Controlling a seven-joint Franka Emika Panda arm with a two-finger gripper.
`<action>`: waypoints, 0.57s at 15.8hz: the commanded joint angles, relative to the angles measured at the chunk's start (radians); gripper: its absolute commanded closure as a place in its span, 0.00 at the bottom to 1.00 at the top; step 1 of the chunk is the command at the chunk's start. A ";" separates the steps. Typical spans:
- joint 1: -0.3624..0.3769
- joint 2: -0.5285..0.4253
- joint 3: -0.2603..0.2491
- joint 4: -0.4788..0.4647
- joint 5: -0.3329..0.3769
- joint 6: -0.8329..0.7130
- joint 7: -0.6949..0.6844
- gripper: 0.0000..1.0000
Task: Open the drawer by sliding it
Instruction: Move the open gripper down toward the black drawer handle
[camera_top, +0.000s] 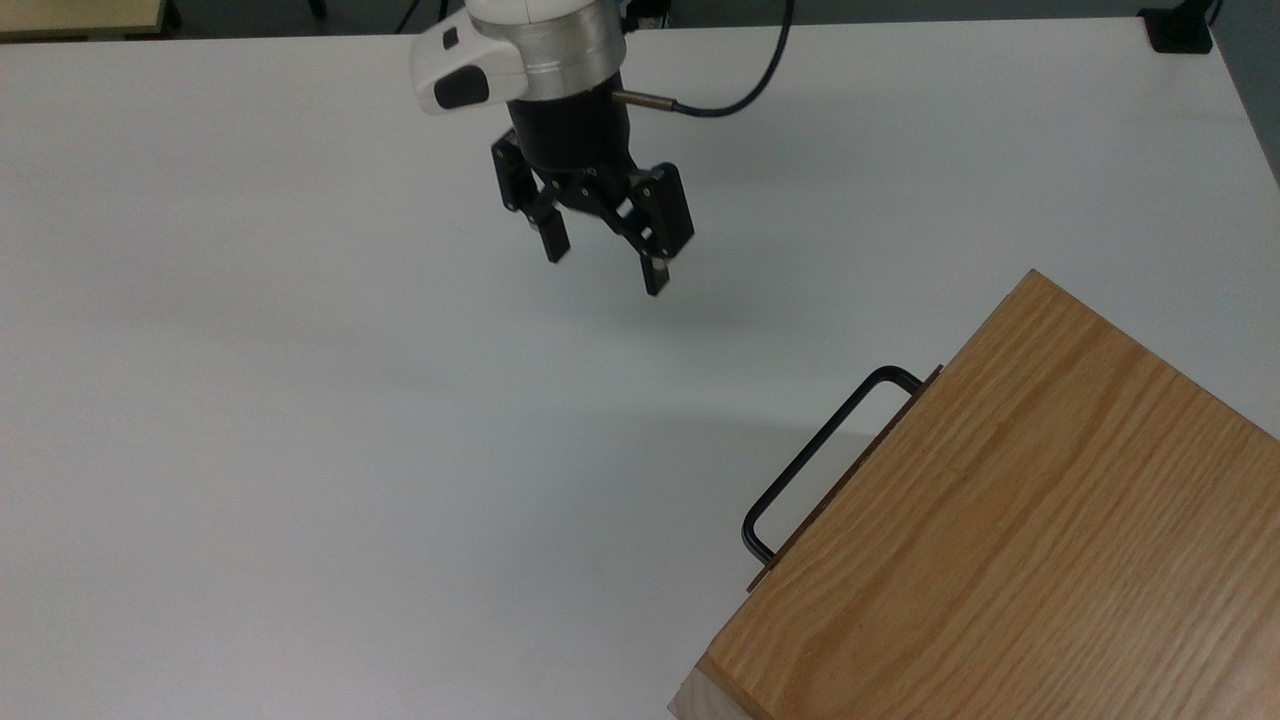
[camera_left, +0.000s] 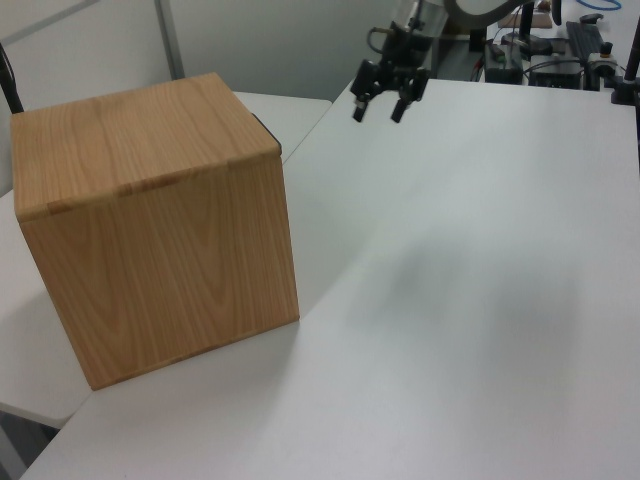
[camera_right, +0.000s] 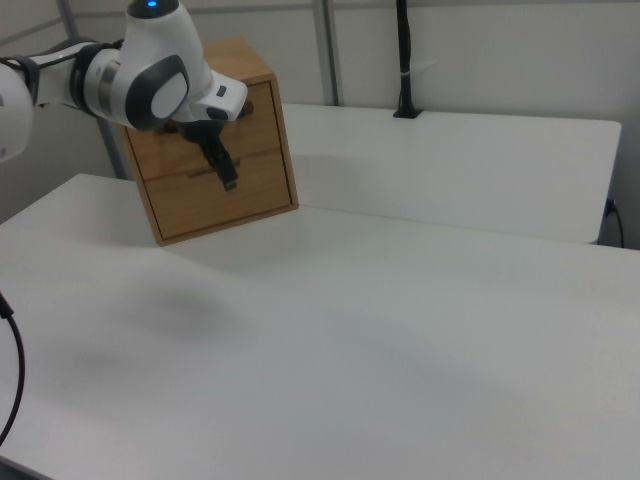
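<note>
The oak cabinet (camera_top: 1010, 530) stands at the top view's lower right. The drawer's thin front edge (camera_top: 850, 470) and its black U-shaped handle (camera_top: 812, 455) stick out toward the top view's left. The drawer sits shut, flush in the cabinet. My gripper (camera_top: 605, 270) hangs open above the white table, well apart from the handle, up and to the top view's left of it. In the left view the gripper (camera_left: 377, 114) is beyond the cabinet (camera_left: 150, 220). In the right view the gripper (camera_right: 224, 168) overlaps the cabinet's front face (camera_right: 255, 190).
The white table (camera_top: 300, 450) spreads wide between the gripper and the cabinet. A black cable (camera_top: 745, 85) trails from the wrist. A black clamp (camera_top: 1180, 30) sits at the table's far corner, and a black pole (camera_right: 403, 60) rises at the back.
</note>
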 joint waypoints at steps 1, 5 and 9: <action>0.014 0.039 -0.007 0.057 0.144 0.111 0.060 0.00; 0.040 0.107 -0.006 0.140 0.215 0.198 0.130 0.00; 0.055 0.211 -0.001 0.264 0.215 0.261 0.198 0.00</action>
